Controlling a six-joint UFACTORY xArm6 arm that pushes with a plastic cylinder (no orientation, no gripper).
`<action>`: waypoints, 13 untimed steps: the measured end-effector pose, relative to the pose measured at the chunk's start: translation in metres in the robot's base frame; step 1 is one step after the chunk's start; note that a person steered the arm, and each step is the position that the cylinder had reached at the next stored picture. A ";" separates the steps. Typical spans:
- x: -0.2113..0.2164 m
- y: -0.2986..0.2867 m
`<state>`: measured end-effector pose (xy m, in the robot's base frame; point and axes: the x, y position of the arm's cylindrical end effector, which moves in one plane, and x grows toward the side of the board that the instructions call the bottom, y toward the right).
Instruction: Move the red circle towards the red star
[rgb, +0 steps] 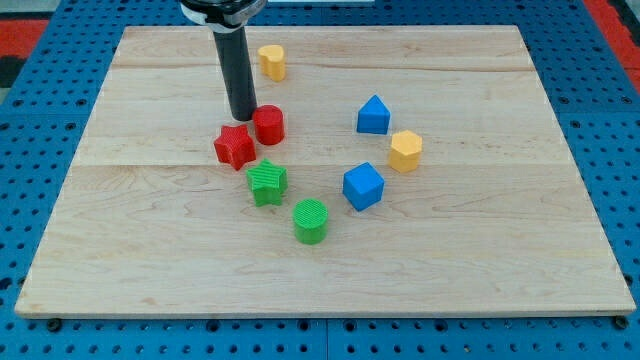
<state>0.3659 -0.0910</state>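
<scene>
Just above the red star (234, 146) and at the left edge of the red circle (269, 124), my tip (241, 118) rests on the wooden board (520, 200), its rod standing upright from the view's top. Circle and star sit side by side, about touching. Eight blocks are on the board: two red; two green, a star (266, 182) and a cylinder (311, 220); two blue, one (373, 114) above the other (363, 186); two yellow, one (271, 61) at top, one (405, 151) at right.

circle (268, 124) just right of star (234, 146) | my tip (241, 117) above both
</scene>
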 end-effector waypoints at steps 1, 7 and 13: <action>-0.004 0.025; 0.029 0.117; 0.054 0.046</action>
<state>0.4202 -0.0452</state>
